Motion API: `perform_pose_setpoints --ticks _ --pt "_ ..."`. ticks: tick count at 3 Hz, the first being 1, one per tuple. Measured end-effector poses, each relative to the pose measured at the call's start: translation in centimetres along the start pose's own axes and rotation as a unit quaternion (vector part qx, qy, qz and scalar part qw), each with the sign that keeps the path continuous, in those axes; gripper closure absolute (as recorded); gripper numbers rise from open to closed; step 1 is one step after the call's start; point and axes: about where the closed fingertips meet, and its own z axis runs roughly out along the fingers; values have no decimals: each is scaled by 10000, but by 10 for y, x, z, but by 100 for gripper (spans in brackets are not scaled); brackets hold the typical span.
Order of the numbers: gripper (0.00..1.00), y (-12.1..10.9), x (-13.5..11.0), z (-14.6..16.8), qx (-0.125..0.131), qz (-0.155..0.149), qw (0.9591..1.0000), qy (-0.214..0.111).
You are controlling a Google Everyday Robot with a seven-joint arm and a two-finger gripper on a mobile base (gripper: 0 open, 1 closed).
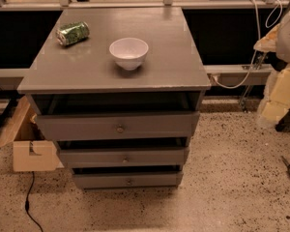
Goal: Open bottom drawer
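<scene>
grey wood, the bottom drawer (101,180) sits lowest of the cabinet's three fronts, near the floor, with its round knob (129,181) at the centre. on the tabletop (87,69) above we see a white bowl (129,52) and a green can (73,33) lying on its side. our hand is in view at the right edge, and it is open.

No readable text or label on the green can (73,33), white bowl (129,52) or bottom drawer (150,180)

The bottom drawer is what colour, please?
Grey, bottom drawer in the camera view; gripper in view at the right edge.
</scene>
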Motion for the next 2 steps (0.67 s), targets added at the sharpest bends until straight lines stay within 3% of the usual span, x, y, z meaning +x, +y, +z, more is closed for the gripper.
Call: perform_pose_setpoints --ticks 1,2 --pt "0 0 0 0 0 0 10000 0" --pt "0 24 -8 48 -361 130 9986 -365"
